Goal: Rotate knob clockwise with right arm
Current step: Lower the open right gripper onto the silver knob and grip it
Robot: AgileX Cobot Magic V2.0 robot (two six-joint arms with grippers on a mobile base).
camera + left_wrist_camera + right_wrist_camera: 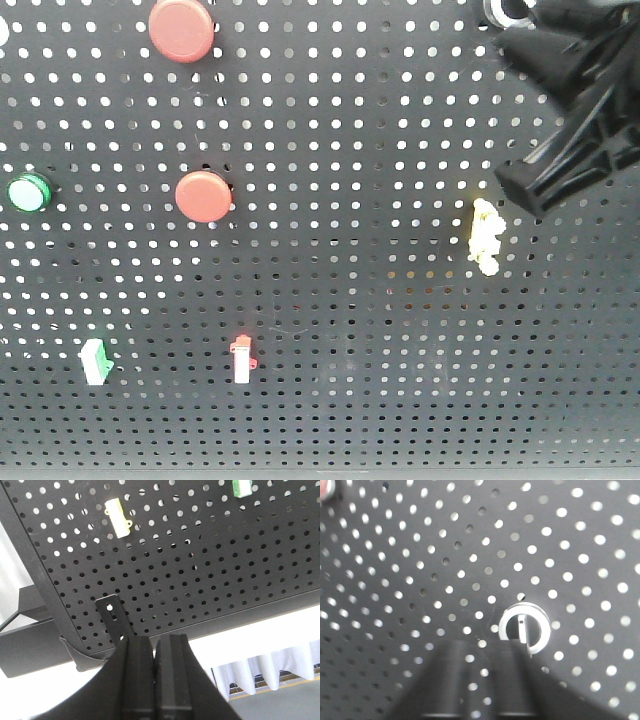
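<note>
Knob (500, 14): white-ringed, at the pegboard's (330, 300) top right edge; right arm (575, 110) beside it, presumably lining up.
Left wrist: left gripper (155, 645) fingers clenched, empty, below the board, likely idle.
Right wrist: knob just beyond right gripper (480, 665); fingers blurred, state indeterminable.

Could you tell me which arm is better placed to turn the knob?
Right: the right gripper hovers by the silver knob; the left gripper sits shut at the pegboard edge, no knob in view.
</note>
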